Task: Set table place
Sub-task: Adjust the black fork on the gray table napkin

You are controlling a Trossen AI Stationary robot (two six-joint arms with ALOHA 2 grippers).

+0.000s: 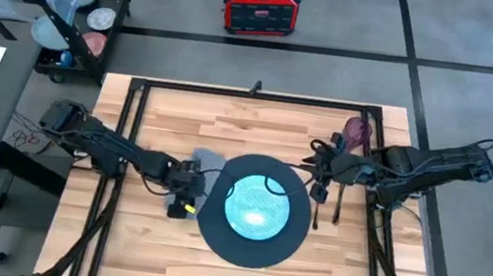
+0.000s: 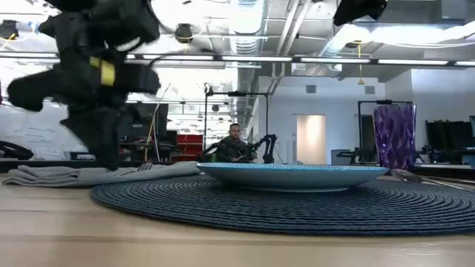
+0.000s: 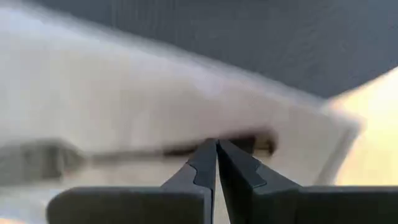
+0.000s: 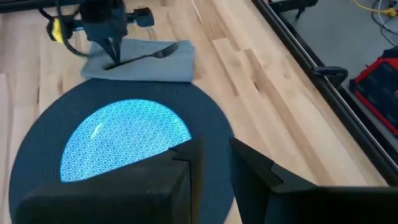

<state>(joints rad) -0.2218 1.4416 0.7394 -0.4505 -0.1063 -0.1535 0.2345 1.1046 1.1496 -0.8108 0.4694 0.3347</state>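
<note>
At the left of the high view, my left gripper point(image 1: 186, 187) sits over the grey napkin point(image 1: 206, 163), just left of the dark mat point(image 1: 207, 227). Its fingers point(image 3: 208, 163) are pinched together at the handle end of the fork point(image 4: 149, 55), which lies across the napkin; whether they truly clamp the handle or only touch it I cannot tell. In the middle of the table point(image 1: 156, 259), the teal plate point(image 1: 255, 207) rests centred on the mat, so I judge mat, plate, napkin and fork placed. Right of the mat, my right gripper point(image 1: 321, 177) hovers with its fingers point(image 4: 186, 180) parted, empty. Beyond it, two pieces of cutlery point(image 1: 328, 205) lie on the wood, and the purple cup point(image 1: 357, 131) stands at the upper right; these look left to arrange.
</note>
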